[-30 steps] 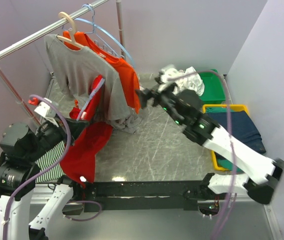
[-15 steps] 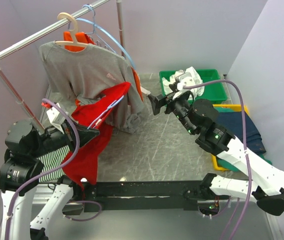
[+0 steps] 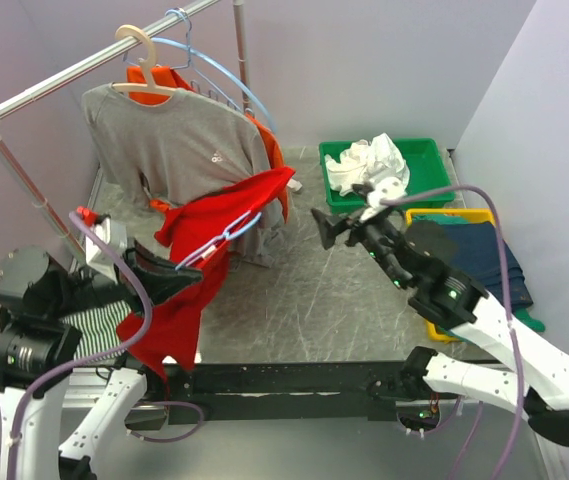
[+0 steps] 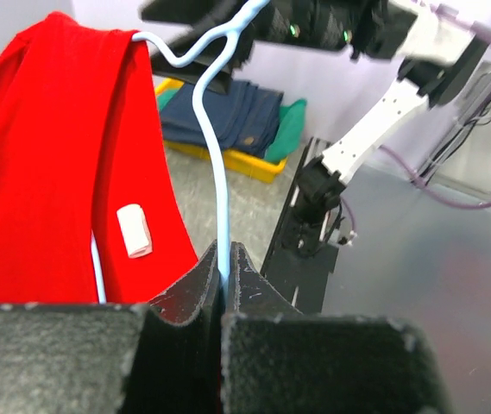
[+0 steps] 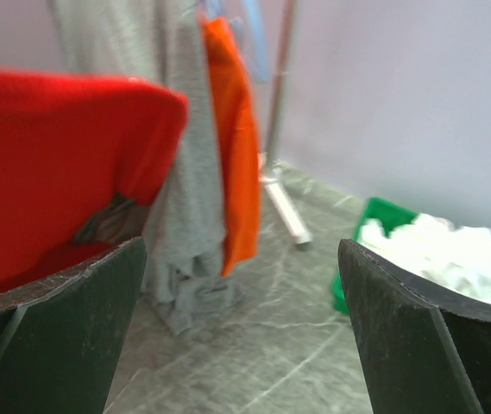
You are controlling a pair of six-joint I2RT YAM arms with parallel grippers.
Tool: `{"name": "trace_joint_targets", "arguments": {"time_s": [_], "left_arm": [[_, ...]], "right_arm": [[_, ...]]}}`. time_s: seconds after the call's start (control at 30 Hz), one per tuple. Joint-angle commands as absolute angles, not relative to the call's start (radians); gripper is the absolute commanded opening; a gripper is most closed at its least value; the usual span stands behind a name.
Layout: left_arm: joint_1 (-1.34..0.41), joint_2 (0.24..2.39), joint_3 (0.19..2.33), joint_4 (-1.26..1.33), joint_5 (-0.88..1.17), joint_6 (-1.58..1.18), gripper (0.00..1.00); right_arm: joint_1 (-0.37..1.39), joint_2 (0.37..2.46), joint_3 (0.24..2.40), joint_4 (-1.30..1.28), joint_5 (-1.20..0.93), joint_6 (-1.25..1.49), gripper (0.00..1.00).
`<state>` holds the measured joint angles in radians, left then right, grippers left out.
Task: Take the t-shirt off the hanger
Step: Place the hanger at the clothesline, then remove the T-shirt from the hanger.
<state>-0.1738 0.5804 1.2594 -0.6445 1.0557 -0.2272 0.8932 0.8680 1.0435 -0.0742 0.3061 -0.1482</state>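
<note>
Shows the red t-shirt [image 3: 189,280] draped on the blue hanger [image 4: 223,198], eight o'clock on the table [image 3: 314,300]. Clamps the hanger's wire in the left gripper [image 4: 225,259]; holds the right gripper [image 3: 326,228] wide apart, empty, at the shirt's three o'clock. Calls next, likely, for pinching cloth and pulling it off.

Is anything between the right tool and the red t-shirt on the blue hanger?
Nothing visible does. The open right tool faces the red t-shirt across a clear gap; the grey shirt and orange shirt hang farther back, not in between. The left tool grips the blue hanger.
</note>
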Motion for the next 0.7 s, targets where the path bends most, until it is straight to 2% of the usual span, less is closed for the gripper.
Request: {"name": "trace_joint_targets", "arguments": {"time_s": [0.0,0.1,0.23,0.4,0.53,0.67], "left_arm": [[-0.176,0.664,1.367,-0.343,1.163,-0.317,0.01],[-0.175,0.724,1.411,-0.133,1.172,-0.451,0.01],[-0.176,0.863,1.554,0.024,1.105,-0.597,0.01],[-0.176,1.028,1.747,0.028,1.005,-0.667,0.01],[-0.178,1.123,1.729,0.04,0.977,-0.676,0.01],[-0.19,1.155,1.669,0.074,1.08,-0.678,0.01]], "right_arm": [[0.896,0.763,1.005,-0.021,0.437,-0.175,1.0],[0.896,0.718,0.988,-0.014,0.478,-0.19,1.0],[0.893,0.689,0.982,-0.011,0.515,-0.207,1.0],[0.894,0.677,0.963,-0.003,0.512,-0.203,1.0],[0.896,0.673,0.96,-0.002,0.5,-0.196,1.0],[0.894,0.669,0.971,-0.028,0.508,-0.198,1.0]]}}
